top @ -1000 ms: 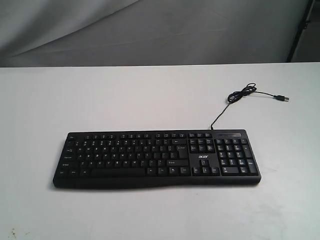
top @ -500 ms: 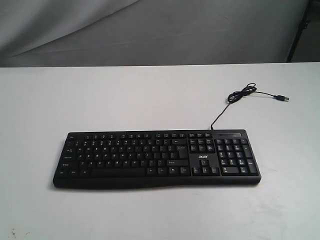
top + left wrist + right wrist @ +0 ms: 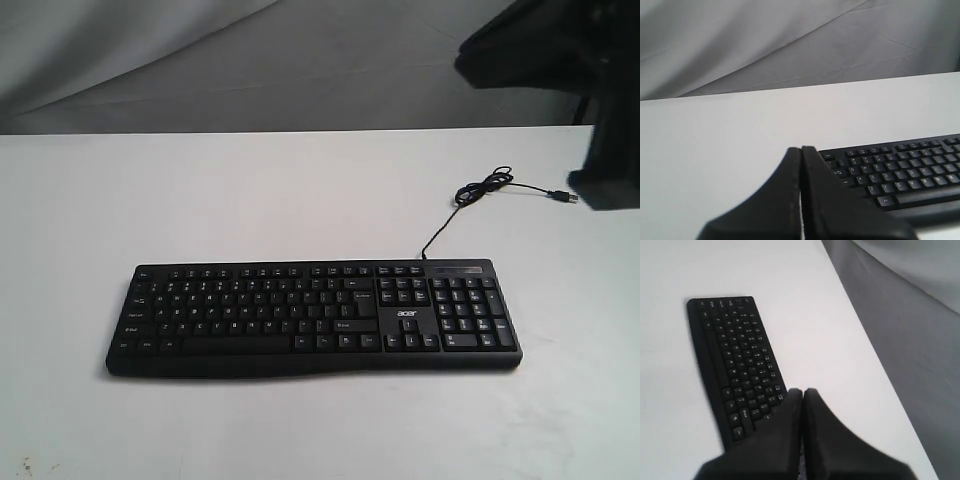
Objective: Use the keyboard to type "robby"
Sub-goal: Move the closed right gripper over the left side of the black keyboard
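Item: wide black plastic keyboard (image 3: pixel 313 318) with white legends.

Location: we place it on the white desk (image 3: pixel 250 190), nearer the near edge and roughly midway between the left and right edges.

Orientation: the long axis runs parallel to the near edge. The legends read from the near edge and the number pad lies toward the right edge. A thin black cable (image 3: pixel 440 232) trails toward the far right corner.

Tools: left gripper (image 3: pixel 801 149) and right gripper (image 3: pixel 802 390) each have their fingers pressed together on nothing, clear of the keys.

Step, as we judge it: approach for "r". We advise keeping the fingers together as one blunt tip, descending straight onto that single key, then lifting clear.
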Robot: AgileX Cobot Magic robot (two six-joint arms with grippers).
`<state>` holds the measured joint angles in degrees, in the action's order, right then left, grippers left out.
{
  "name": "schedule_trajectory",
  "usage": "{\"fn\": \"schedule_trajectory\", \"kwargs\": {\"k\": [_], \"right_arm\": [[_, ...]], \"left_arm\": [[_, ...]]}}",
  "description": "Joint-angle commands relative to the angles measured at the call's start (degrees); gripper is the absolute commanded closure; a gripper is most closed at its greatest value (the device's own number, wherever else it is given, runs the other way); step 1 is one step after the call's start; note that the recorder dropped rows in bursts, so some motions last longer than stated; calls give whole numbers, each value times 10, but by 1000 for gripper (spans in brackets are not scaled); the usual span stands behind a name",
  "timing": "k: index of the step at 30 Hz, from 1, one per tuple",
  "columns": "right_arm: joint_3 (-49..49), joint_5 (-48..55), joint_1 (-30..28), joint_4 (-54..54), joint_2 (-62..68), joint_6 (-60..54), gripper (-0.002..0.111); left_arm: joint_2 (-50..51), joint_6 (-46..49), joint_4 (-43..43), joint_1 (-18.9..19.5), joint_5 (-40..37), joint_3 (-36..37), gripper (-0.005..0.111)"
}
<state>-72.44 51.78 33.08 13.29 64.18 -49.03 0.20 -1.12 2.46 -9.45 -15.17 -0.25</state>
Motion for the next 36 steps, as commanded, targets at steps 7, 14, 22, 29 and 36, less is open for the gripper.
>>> {"fn": "schedule_trajectory", "kwargs": {"k": [7,14,22,29,36], "right_arm": [[-3,-49,0,94,160,-75,108],[-3,-111,0,271,269,-243,108],[-19,-193,0,373,382,-345,108],[-121,-134,0,398,490,-341,108],[-177,-115,4,432,560,-332,108]], "left_arm": [[-2,-2,3,-4,3,2,107],[-2,-2,3,-4,3,2,107],[-2,-2,3,-4,3,2,107],[-2,-2,3,-4,3,2,107],[-2,-2,3,-4,3,2,107]]}}
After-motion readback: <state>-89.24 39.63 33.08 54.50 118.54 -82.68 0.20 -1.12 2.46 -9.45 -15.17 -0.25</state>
